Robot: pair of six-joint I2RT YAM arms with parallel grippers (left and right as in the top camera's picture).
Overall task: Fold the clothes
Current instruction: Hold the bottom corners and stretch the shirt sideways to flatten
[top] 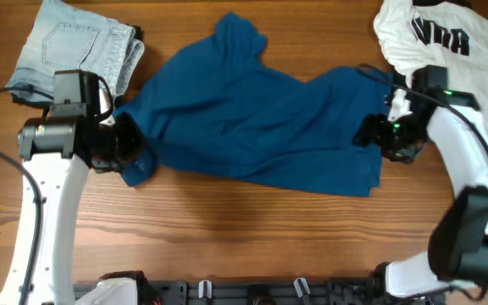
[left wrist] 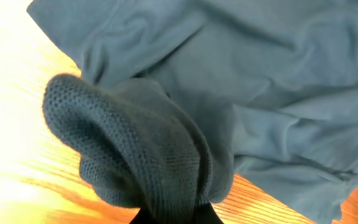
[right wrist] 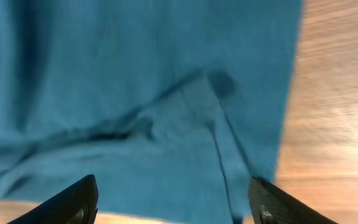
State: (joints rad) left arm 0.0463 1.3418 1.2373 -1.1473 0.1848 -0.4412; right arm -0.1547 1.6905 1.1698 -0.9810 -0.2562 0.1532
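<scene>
A large dark-blue short-sleeved shirt (top: pixel 252 127) lies crumpled across the middle of the wooden table. My left gripper (top: pixel 125 144) is at its left edge, shut on a bunched fold of the shirt's fabric (left wrist: pixel 148 155), which fills the left wrist view. My right gripper (top: pixel 378 135) is at the shirt's right edge, open, its two fingertips (right wrist: pixel 173 202) spread wide over the blue cloth (right wrist: pixel 135 93) with nothing between them. A white shirt with black lettering (top: pixel 447 42) lies at the back right. Black pieces show under the white shirt and the denim.
Folded light-blue denim (top: pixel 79 42) lies at the back left, just behind my left arm. Bare wood table (top: pixel 244 229) runs along the front. A black rail (top: pixel 244 291) lines the front edge.
</scene>
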